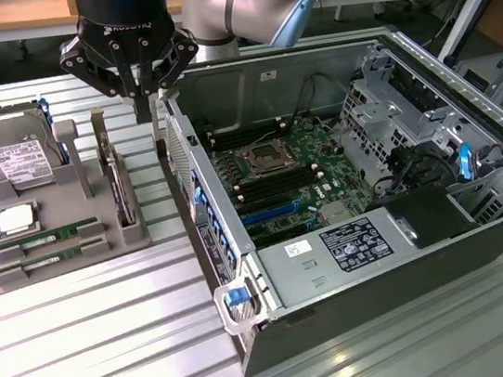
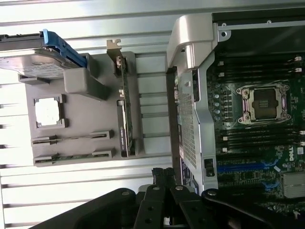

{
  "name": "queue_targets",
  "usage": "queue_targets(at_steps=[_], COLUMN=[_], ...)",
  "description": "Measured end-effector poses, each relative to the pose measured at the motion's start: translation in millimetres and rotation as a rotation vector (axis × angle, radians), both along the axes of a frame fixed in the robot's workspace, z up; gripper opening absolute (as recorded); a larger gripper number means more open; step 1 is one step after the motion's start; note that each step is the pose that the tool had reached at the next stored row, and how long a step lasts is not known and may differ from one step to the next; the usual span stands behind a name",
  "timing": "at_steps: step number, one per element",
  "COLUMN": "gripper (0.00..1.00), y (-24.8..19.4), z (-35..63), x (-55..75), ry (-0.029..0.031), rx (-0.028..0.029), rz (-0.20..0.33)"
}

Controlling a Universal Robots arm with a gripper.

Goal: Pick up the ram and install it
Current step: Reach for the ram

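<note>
Two ram sticks stand on edge in the slots of a grey holder tray (image 1: pixel 74 260) on the exterior view's left: one ram (image 1: pixel 47 236) and a second ram (image 1: pixel 50 256) just in front of it. In the wrist view they are the ram (image 2: pixel 71 138) and its neighbour (image 2: pixel 71 155). My gripper (image 1: pixel 142 110) hangs high above the gap between the tray and the open computer case (image 1: pixel 254 338), well away from both sticks. Its fingers (image 2: pixel 163 179) are shut with nothing between them. The motherboard's memory slots (image 1: pixel 274 183) flank the CPU socket (image 1: pixel 261 157).
The tray also carries a silver hard drive (image 1: pixel 7 152), a CPU chip (image 1: pixel 17 219) and an upright expansion card (image 1: pixel 120 183). The case's raised side wall (image 1: pixel 197 187) stands right beside the tray. Cables and drive cages (image 1: pixel 412 128) crowd the case's right end.
</note>
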State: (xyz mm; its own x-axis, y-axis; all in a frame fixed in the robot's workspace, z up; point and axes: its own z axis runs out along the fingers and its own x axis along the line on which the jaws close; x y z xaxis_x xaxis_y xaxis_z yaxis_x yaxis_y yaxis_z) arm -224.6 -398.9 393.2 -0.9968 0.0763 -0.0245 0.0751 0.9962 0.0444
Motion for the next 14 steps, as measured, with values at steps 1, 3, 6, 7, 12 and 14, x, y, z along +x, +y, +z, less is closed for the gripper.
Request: queue_targets(at_steps=[1,3,6,7,12,14], gripper=[0.1,0.1,0.1,0.1,0.1,0.1], y=[0.0,0.0,0.0,0.0,0.0,0.0], z=[0.0,0.0,0.0,0.0,0.0,0.0], x=[-1.4,-3.7,-7.2,-8.6,-12.5,-14.5], ry=[0.0,0.0,0.0,0.0,0.0001,0.0], rx=[0.0,0.0,0.0,0.0,0.0,0.0], rz=[0.0,0.0,0.0,0.0,0.0,0.0])
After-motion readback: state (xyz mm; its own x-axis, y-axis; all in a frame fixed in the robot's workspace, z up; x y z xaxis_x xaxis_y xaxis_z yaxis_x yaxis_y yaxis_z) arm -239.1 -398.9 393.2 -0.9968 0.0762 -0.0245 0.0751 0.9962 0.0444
